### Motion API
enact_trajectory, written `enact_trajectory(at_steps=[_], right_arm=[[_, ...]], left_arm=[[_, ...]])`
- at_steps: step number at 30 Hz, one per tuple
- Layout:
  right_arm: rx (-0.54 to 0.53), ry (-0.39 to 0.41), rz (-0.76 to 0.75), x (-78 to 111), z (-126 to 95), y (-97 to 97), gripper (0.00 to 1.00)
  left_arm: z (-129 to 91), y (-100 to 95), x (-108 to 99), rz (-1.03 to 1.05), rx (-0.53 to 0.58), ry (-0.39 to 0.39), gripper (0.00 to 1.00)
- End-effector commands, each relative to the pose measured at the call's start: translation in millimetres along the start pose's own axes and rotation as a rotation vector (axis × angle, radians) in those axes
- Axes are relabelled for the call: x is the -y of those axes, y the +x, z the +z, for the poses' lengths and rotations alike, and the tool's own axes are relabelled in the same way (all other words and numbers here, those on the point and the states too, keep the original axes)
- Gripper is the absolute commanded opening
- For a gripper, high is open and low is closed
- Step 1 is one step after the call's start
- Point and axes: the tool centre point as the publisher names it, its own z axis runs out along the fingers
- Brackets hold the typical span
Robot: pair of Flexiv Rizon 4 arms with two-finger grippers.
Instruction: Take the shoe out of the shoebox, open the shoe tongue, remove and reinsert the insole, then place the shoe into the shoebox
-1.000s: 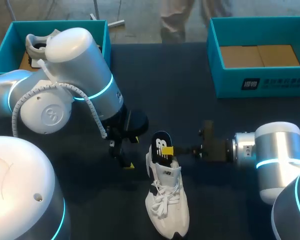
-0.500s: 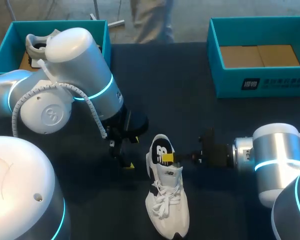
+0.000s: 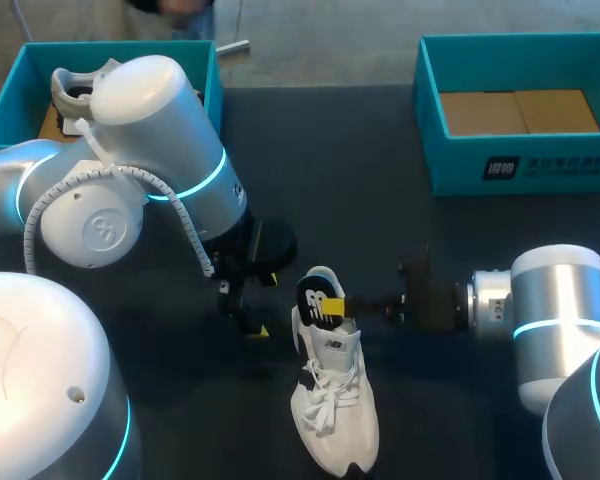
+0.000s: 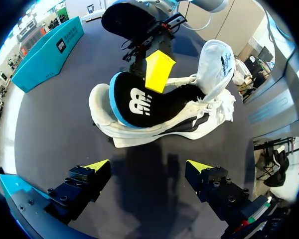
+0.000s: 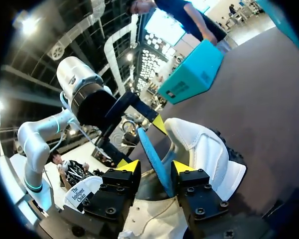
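Observation:
A white shoe (image 3: 332,405) lies on the dark table, toe toward me. Its black insole with a blue rim (image 3: 318,298) stands tilted out of the heel opening. My right gripper (image 3: 338,305) comes in from the right at the insole. In the right wrist view the insole's thin edge (image 5: 154,154) stands between the yellow fingertips (image 5: 129,166), which are apart, with a gap on one side: open. My left gripper (image 3: 250,318) hangs just left of the shoe. In the left wrist view my left gripper (image 4: 145,167) is wide open and empty, and the shoe (image 4: 209,74) and insole (image 4: 139,102) lie ahead of it.
A teal shoebox (image 3: 10,100) at the back left holds another white shoe (image 3: 75,85). A second teal shoebox (image 3: 520,150) with a cardboard floor stands at the back right. My left arm's bulky elbow (image 3: 150,150) rises over the left half of the table.
My right gripper's fingers have parted from the insole. The insole has settled a little lower and more to the left in the shoe. The left arm has not moved.

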Motion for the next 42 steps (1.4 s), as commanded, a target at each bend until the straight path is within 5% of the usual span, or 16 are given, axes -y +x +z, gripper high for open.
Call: enact_trajectory(at_steps=[1, 4, 7, 22, 30, 32, 33, 40, 42], right_arm=[[-0.005, 0.002, 0.001, -5.3, 1, -5.1, 0.33], [-0.001, 0.003, 0.008, -7.2, 2, -8.2, 0.26], [0.019, 0.003, 0.042, -7.4, 3, -11.9, 0.00], [0.111, -0.001, 0.145, 24.2, -5, -15.2, 0.00], [0.103, 0.003, 0.114, 22.2, -1, -11.4, 0.00], [0.098, -0.006, 0.092, 18.4, -1, -8.6, 0.36], [0.095, -0.010, 0.079, 16.4, -1, -7.4, 0.44], [0.086, -0.037, -0.008, 3.7, -2, 0.9, 0.65], [0.084, -0.040, -0.025, 0.9, -2, 2.0, 0.64]], left_arm=[[0, 0.4, 0, -0.001, 0.001, -0.002, 1.00], [0, 0.4, 0, -0.001, 0.001, -0.002, 1.00], [0, 0.4, 0, -0.001, 0.001, -0.002, 1.00], [0, 0.4, 0, -0.001, 0.001, -0.002, 1.00], [0, 0.4, 0, -0.001, 0.001, -0.002, 1.00], [0, 0.4, 0, -0.001, 0.001, -0.002, 1.00], [0, 0.4, 0, -0.001, 0.001, -0.002, 1.00], [0, 0.4, 0, -0.001, 0.001, -0.002, 1.00], [0, 0.4, 0, -0.001, 0.001, -0.002, 1.00]])
